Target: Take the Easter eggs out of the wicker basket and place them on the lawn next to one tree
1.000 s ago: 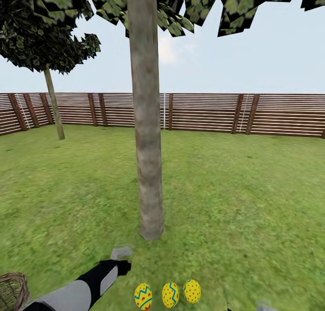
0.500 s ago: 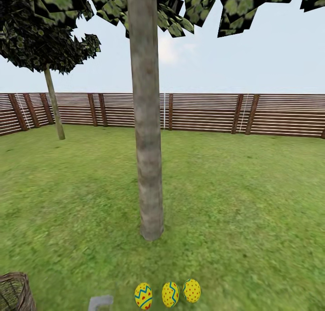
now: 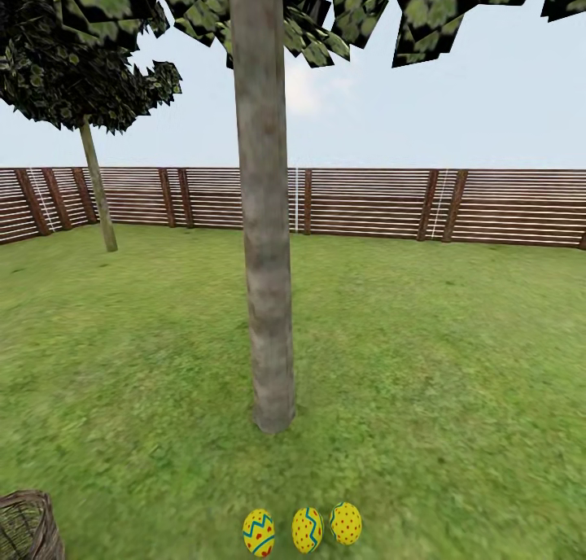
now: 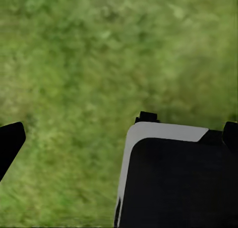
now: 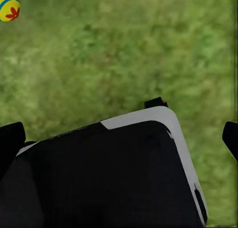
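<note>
**Three eggs lined up on the grass short of the trunk**

Three Easter eggs (image 3: 307, 529) in a tight row on the lawn (image 3: 439, 365), close in front of the robot, well short of the tree's pale mottled trunk. Left egg with blue-green zigzags, middle and right with red dots. No writing or labels readable anywhere. Wicker basket (image 3: 24, 527) well apart at the lower left corner, cut off by the edge; contents not visible. Mottled green grass all the way back to the brown slatted fence (image 3: 366, 202), thin-trunked tree (image 3: 98, 185) at far left, pale sky above.

Left end effector (image 4: 119, 138) spread wide over bare grass, dark fingertips (image 4: 10, 143) at the edges, nothing between. Right end effector (image 5: 119, 136) likewise spread and empty, two eggs (image 5: 9, 7) at the corner of its view.
</note>
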You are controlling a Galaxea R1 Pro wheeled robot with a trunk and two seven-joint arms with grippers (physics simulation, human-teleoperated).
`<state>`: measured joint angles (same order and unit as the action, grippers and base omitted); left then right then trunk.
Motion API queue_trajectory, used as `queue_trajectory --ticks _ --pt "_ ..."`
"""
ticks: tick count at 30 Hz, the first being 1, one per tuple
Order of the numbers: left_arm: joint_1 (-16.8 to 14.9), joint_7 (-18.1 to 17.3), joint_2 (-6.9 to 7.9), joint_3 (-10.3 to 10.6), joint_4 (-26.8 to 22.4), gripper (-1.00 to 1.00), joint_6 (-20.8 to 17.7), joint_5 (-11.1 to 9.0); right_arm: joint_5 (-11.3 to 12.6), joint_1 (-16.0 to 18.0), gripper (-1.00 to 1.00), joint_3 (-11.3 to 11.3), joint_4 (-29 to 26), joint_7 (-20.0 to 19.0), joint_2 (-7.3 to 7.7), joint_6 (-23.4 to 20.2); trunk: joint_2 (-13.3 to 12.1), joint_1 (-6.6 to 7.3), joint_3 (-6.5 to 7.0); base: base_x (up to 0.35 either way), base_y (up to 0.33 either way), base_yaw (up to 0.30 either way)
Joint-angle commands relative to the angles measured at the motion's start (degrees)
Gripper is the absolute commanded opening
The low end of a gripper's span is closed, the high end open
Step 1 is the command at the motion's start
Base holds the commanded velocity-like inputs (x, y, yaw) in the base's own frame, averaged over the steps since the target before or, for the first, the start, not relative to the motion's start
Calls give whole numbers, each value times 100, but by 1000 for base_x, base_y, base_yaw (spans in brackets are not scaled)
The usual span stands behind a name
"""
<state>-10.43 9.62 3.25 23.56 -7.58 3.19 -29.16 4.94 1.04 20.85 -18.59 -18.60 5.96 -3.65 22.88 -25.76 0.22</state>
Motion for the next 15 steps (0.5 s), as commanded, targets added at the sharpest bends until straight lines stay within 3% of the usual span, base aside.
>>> queue_trajectory --ticks 1,8,15 --pt "64 22 6 54 3 100 26 -42 54 -1 100 33 15 -17 -1 -37 3 -2 -1 0 0 0" --pt "405 22 161 52 30 100 190 -65 67 -2 100 10 103 33 -33 -34 3 -2 -1 0 0 0" --pt "595 29 209 48 31 100 262 -75 69 -4 100 26 466 39 -56 -38 3 -2 -1 0 0 0"
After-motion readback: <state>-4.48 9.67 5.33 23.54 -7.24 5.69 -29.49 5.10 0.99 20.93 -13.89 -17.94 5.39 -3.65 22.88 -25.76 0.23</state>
